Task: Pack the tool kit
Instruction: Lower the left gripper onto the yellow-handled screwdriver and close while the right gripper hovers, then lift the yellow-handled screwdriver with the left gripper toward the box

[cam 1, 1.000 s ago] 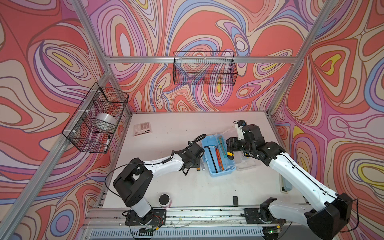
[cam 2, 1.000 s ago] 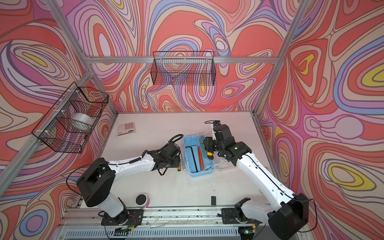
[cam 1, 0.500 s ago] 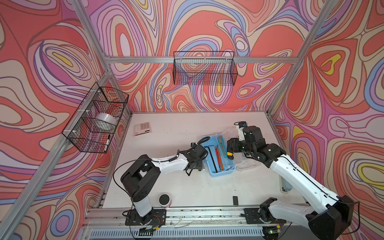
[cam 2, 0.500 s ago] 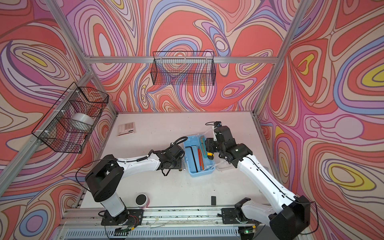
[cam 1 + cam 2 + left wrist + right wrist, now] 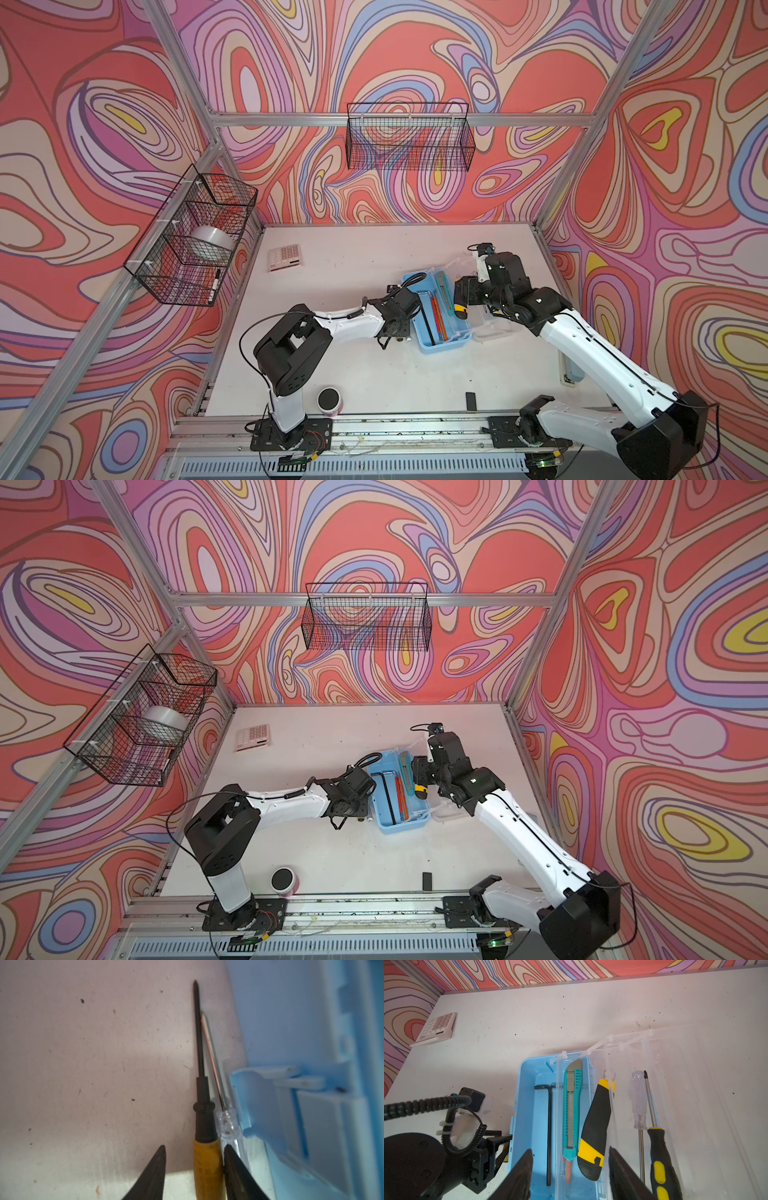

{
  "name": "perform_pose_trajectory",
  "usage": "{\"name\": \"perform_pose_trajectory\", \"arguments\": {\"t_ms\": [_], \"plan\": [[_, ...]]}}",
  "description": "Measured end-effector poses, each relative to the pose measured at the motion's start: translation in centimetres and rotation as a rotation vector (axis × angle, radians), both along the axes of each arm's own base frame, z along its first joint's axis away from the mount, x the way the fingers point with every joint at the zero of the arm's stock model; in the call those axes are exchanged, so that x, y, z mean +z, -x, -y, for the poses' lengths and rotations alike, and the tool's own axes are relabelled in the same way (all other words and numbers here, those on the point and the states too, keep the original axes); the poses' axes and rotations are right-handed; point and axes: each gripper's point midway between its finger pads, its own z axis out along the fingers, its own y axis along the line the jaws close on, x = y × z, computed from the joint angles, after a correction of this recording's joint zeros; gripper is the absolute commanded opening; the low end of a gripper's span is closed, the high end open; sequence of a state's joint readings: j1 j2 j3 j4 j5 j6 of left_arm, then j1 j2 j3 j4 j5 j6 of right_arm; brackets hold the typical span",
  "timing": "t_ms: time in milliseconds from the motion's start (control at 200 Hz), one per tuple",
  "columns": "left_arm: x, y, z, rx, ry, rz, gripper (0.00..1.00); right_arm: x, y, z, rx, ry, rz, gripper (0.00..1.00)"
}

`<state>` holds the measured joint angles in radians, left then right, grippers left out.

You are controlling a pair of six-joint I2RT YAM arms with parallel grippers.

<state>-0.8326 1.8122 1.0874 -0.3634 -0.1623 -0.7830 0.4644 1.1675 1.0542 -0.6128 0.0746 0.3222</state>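
The left claw (image 5: 195,1147) is standing spread astride the yellow-handled screwdriver (image 5: 207,1163), which is lying on the surface (image 5: 83,1064) just beside the light blue case (image 5: 291,1022). The right claw (image 5: 571,1149) is hanging spread well above the yellow-black knife (image 5: 596,1126), which is resting on the case's rim.

1. Both top views hang way up over the front edge of the table (image 5: 353,266), tilted down toward the back wall. They're far enough out that both arms and the whole table fit. Basically the same shot, nudged sideways.
2. Left wrist cam is super close, low over the table, peeking past the left claw (image 5: 194,1146) at a yellow-handled screwdriver (image 5: 207,1163) and the outside wall of the blue case (image 5: 291,1022).
3. Right wrist cam sits higher, looking past the right claw (image 5: 571,1149) down into that case and on toward the far corner with the calculator (image 5: 436,1028). It catches the left arm (image 5: 415,1163) too, same as both top views.
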Motion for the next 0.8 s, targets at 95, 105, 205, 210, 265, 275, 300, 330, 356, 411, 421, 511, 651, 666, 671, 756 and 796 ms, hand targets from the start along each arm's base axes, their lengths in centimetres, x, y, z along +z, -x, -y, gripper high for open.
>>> {"name": "perform_pose_trajectory", "arguments": {"t_ms": [95, 105, 205, 210, 265, 275, 300, 330, 356, 411, 421, 511, 651, 666, 671, 756, 796], "plan": [[0.1, -0.1, 0.0, 0.001, -0.006, -0.002, 0.43, 0.0, 0.0, 0.0, 0.0, 0.0, 0.0, 0.59], [0.1, -0.1, 0.0, 0.001, -0.007, -0.002, 0.43, 0.0, 0.0, 0.0, 0.0, 0.001, -0.001, 0.59], [0.1, 0.0, -0.2, 0.003, -0.014, -0.002, 0.39, -0.2, -0.1, 0.0, 0.001, 0.005, -0.006, 0.59], [0.1, 0.0, -0.2, 0.002, -0.014, -0.003, 0.39, -0.3, -0.1, 0.0, 0.001, 0.005, -0.006, 0.59], [0.0, 0.0, -0.3, 0.004, -0.019, -0.003, 0.38, -0.5, -0.2, 0.0, 0.0, 0.009, -0.011, 0.59], [0.0, 0.0, -0.3, 0.004, -0.02, -0.003, 0.38, -0.5, -0.2, 0.0, 0.0, 0.01, -0.012, 0.59], [0.0, 0.0, -0.3, 0.004, -0.021, -0.004, 0.37, -0.6, -0.2, 0.0, 0.0, 0.011, -0.015, 0.59], [-0.1, 0.0, -0.3, 0.004, -0.023, -0.005, 0.37, -0.7, -0.2, 0.0, -0.001, 0.014, -0.018, 0.58], [-0.2, 0.0, -0.4, 0.004, -0.027, -0.007, 0.36, -0.9, -0.3, -0.1, -0.001, 0.016, -0.021, 0.59], [-0.5, 0.1, -0.5, 0.005, -0.034, -0.012, 0.33, -1.1, -0.4, -0.1, -0.002, 0.02, -0.028, 0.59], [-0.5, 0.1, -0.5, 0.004, -0.036, -0.013, 0.33, -1.2, -0.4, -0.1, -0.002, 0.021, -0.029, 0.59], [-0.8, 0.1, -0.6, 0.004, -0.05, -0.016, 0.33, -1.5, -0.5, -0.1, -0.003, 0.027, -0.038, 0.59], [-0.8, 0.0, -0.7, 0.005, -0.054, -0.016, 0.27, -1.8, -0.6, -0.1, -0.004, 0.031, -0.046, 0.59], [-0.8, 0.0, -0.7, 0.005, -0.055, -0.015, 0.26, -1.9, -0.6, -0.1, -0.004, 0.032, -0.047, 0.59], [-0.8, 0.0, -0.7, 0.005, -0.055, -0.015, 0.26, -1.9, -0.6, -0.1, -0.004, 0.032, -0.047, 0.59], [-0.8, 0.0, -0.7, 0.004, -0.056, -0.015, 0.18, -1.9, -0.6, -0.1, -0.005, 0.033, -0.049, 0.59], [-0.8, 0.1, -0.8, 0.003, -0.058, -0.015, 0.16, -1.9, -0.6, -0.1, -0.005, 0.033, -0.049, 0.59]]}}
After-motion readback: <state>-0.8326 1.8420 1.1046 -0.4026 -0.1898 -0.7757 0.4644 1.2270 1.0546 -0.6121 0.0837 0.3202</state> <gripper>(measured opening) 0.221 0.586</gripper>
